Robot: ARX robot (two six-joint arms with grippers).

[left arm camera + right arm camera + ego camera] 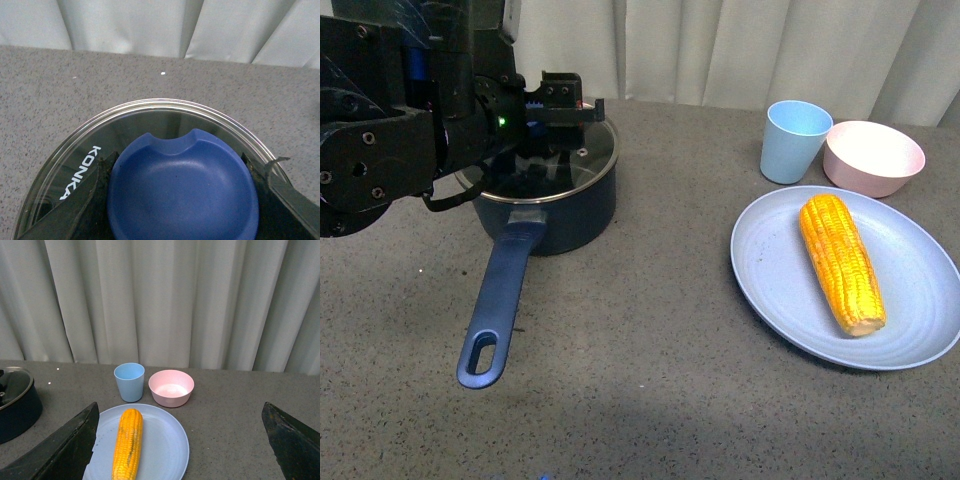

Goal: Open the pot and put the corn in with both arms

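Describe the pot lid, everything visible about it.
The lid is a round clear glass dome with what looks like a thin metal rim, white KONKA lettering and a matte blue knob, notched on one side, at its centre. It lies over the pot, roughly level; whether it is seated or slightly lifted I cannot tell. The fingers of the left hand flank the knob on both sides, close against it.
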